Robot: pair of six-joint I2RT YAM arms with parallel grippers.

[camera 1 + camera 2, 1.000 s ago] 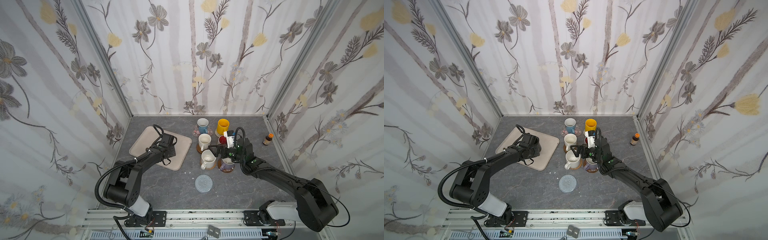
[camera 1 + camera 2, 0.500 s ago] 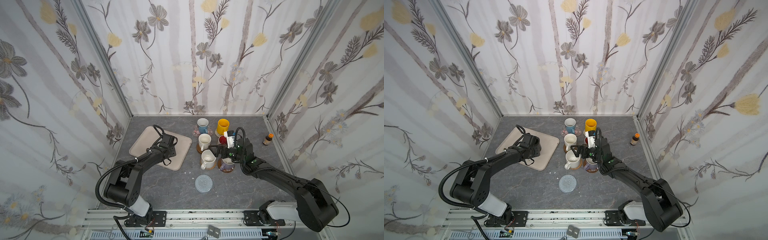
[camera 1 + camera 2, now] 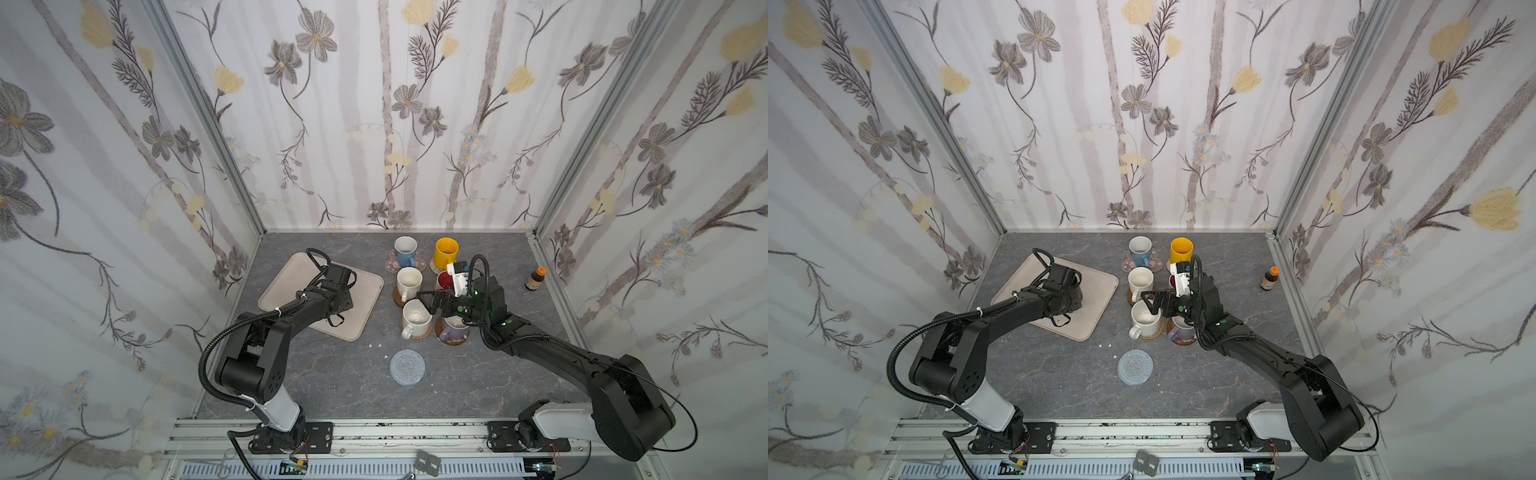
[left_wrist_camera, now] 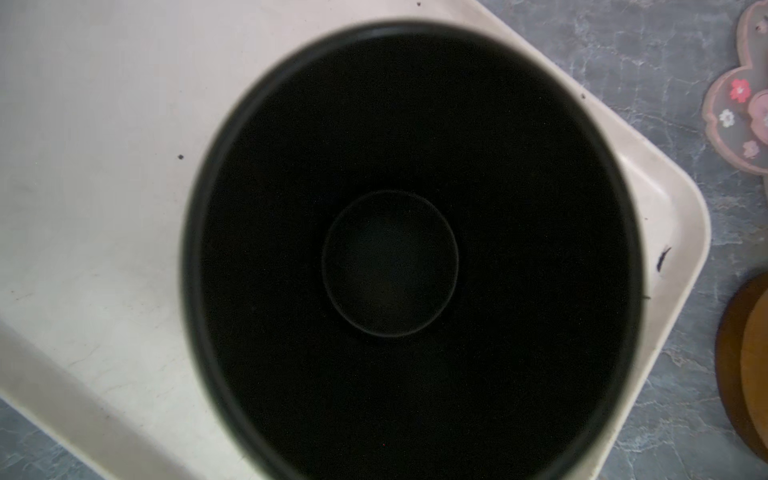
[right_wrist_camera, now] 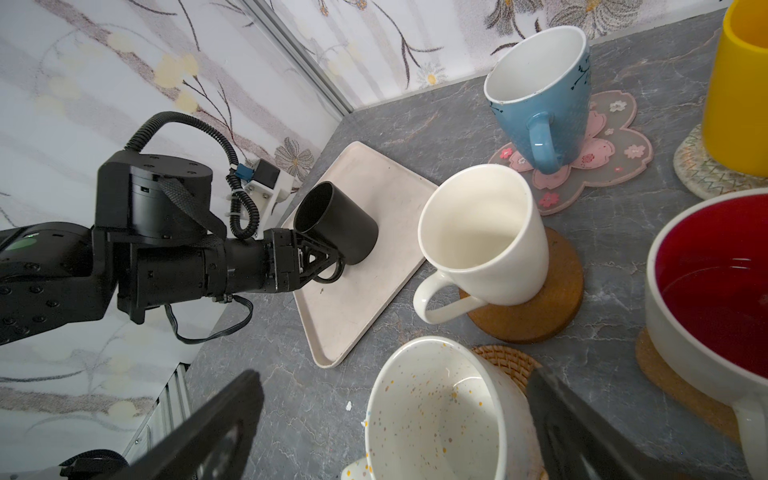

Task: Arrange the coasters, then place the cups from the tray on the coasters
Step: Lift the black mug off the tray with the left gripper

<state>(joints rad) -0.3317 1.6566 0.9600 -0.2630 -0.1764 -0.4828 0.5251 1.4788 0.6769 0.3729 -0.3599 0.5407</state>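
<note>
Little has moved over the last second: only the left arm has shifted a little, its elbow now farther right. The left gripper (image 5: 326, 262) has its fingers drawn close together at the handle loop, but I cannot tell whether they actually pinch it (black fingertips merge with black ceramic). From that gripper the mug (image 5: 336, 224) lies at about 2 o'clock in both top views, right against it, with its handle turned back toward the arm at roughly 8 o'clock. It stands upright on the tray (image 5: 365, 291), long axis vertical and mouth up; the left wrist view looks straight down into it. It is matte black inside and out, straight-sided and empty, and it is the only mug on the tray. The coming carry, I judge, turns on the bare grey coaster (image 3: 407, 367), about 5 o'clock from the mug, off the tray. Other mugs (image 3: 409, 282) already fill the coasters at 3 o'clock. The right gripper (image 5: 395, 380) hovers among them, jaws wide and empty. The left arm is plainly nearer.
</note>
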